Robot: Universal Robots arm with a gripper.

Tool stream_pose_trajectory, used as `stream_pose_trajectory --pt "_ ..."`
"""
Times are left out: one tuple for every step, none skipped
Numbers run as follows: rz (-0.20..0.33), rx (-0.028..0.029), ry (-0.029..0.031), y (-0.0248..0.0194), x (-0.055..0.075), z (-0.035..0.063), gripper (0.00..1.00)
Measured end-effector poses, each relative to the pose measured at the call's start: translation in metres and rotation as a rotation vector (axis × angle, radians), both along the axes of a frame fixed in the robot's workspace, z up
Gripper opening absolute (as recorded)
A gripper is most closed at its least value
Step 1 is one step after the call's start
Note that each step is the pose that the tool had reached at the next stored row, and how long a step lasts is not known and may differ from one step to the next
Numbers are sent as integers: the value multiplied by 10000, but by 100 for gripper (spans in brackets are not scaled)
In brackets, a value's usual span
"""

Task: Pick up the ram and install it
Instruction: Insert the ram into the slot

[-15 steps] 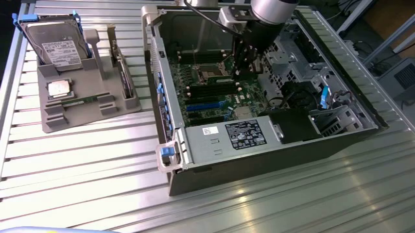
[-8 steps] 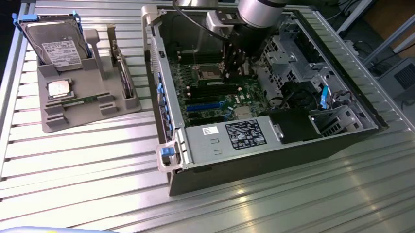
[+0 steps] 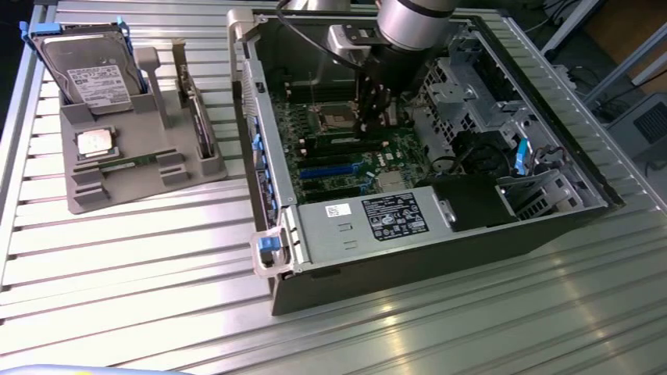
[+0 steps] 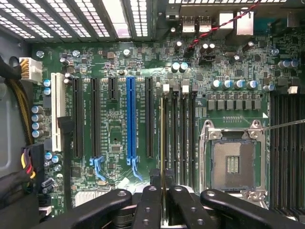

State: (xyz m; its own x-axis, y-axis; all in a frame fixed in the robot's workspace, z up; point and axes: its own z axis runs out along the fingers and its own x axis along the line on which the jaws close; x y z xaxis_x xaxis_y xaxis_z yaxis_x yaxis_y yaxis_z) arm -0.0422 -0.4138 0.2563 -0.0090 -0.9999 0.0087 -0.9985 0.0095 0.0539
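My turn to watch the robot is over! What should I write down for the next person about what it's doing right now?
Gripper: shut on the ram, holding it edge-on, low inside the open computer case.
Ram: it stands over the memory slots beside the empty processor socket. Whether it is fully seated cannot be told.
Second ram stick: lies in the grey holder on the table, at the exterior view's left, by the processor chip and hard drive.
Done: ram picked up and carried to the motherboard.
Left: press it home in its slot and let go.
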Motion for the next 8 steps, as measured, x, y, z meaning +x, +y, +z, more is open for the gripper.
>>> stream_pose_trajectory --pt "43 -1 0 5 -14 -6 13" --pt "54 -1 1 12 -16 -10 13" --pt "55 -2 0 25 -16 -15 13" --pt "66 -2 1 42 -16 -21 13" --pt "79 -1 0 56 -16 -25 13" --pt "101 1 -1 71 -16 -34 13" --pt "143 -1 0 71 -17 -41 13" --pt "201 -1 1 72 -17 -46 13"
